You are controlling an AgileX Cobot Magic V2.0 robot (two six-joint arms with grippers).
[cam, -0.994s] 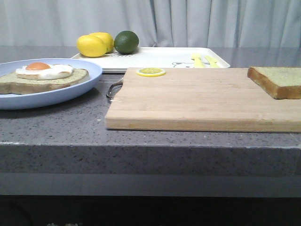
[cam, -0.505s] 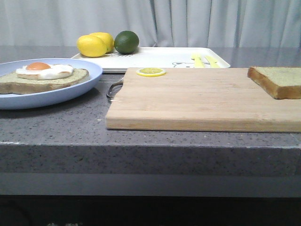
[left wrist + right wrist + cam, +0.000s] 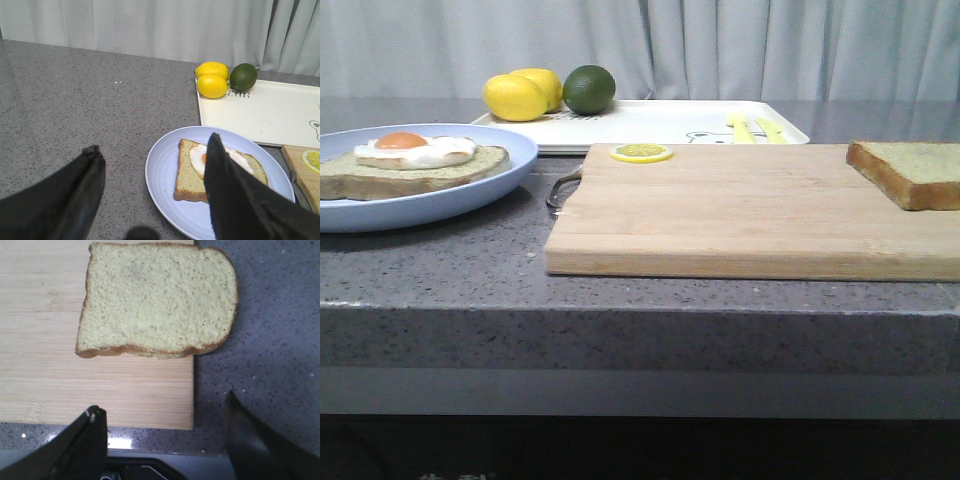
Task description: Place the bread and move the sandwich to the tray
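- Currently, the bread (image 3: pixel 157 300) is seen lying flat at the cutting board's (image 3: pixel 740 215) far right end in the front view, approx. 3 o'clock from the board's centre, one side overhanging the board edge above the grey counter (image 3: pixel 470 270).
- Right gripper (image 3: pixel 162 440) is pictured spread wide, nothing held, hovering near the slice w/o touching it.
- Left gripper (image 3: pixel 152 192) is likewise spread and empty, hung over the pale blue plate (image 3: pixel 165 175).
- Sandwich (image 3: pixel 410 160) is shown unfinished: one slice w/ fried egg on that plate, approx. 9 o'clock from the board; top slice not yet placed.
- Tray (image 3: pixel 650 125) is seen behind the board at approx. 12 o'clock, w/ two lemons (image 3: pixel 520 93) and a lime (image 3: pixel 588 88) at its left end.
- Handling, as judged: bread prob. light, soft, easily dented; a gentle pinch across the crust is advised, the overhanging side giving a finger room beneath.
- Plate is judged rigid, smooth, poss. slippery; the rim would be taken and kept level, as the egg may slide.
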